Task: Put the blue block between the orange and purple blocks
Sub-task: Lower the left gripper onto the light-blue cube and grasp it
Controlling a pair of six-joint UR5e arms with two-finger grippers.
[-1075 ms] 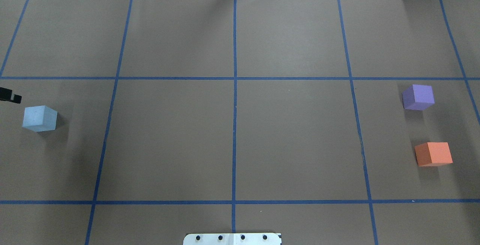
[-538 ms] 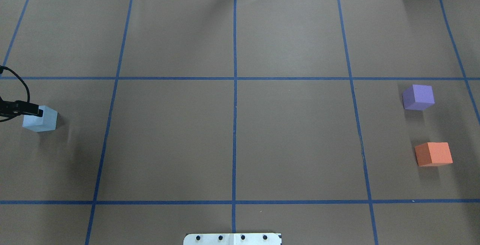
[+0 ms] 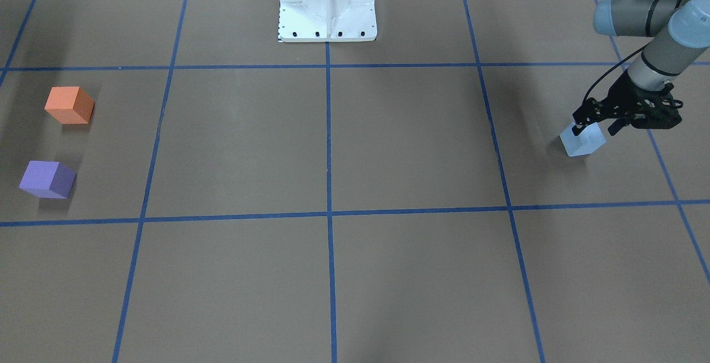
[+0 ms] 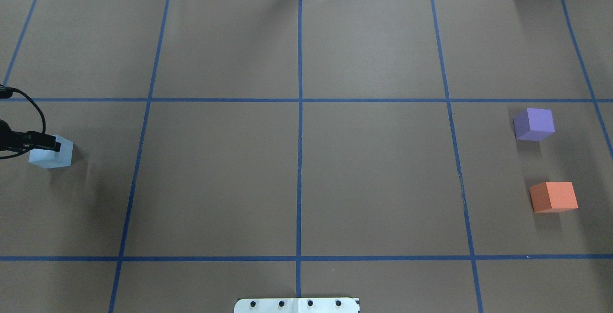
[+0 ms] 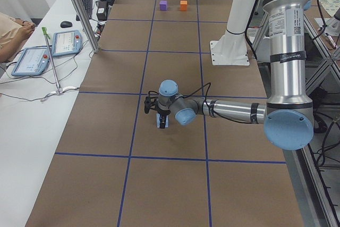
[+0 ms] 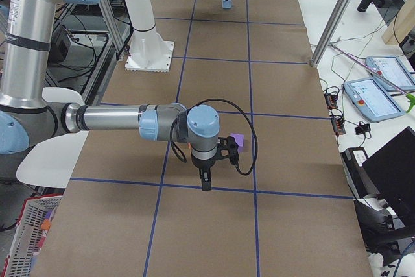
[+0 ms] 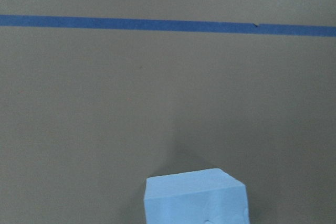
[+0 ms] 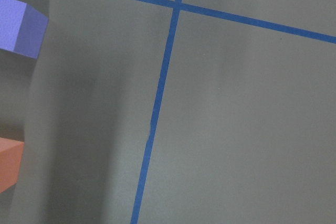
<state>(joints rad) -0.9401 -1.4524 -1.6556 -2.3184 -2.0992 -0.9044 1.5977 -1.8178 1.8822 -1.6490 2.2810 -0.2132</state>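
**Left gripper spread at the blue block; other two blocks far off**

Count: three blocks, one each of blue, purple and orange; two grippers.

The left gripper [image 3: 596, 127] has its fingers spread wide. The blue block [image 3: 585, 144] sits on the table [image 4: 373, 174] directly below and between them. Whether either finger touches it cannot be told.

The purple block [image 4: 534, 124] and orange block [image 4: 554, 197] lie well apart from this gripper, at the opposite end, with a gap between them. The right gripper [image 6: 206, 181] hangs high above the table, well away from the purple block.

Obscured: the overhead view cuts off the left gripper, showing one finger only. The right gripper's opening cannot be told. The right wrist view crops both far blocks.

Change: a second ago the overhead view showed only a fingertip short of the blue block; that finger now overlaps its top. No block has shifted.
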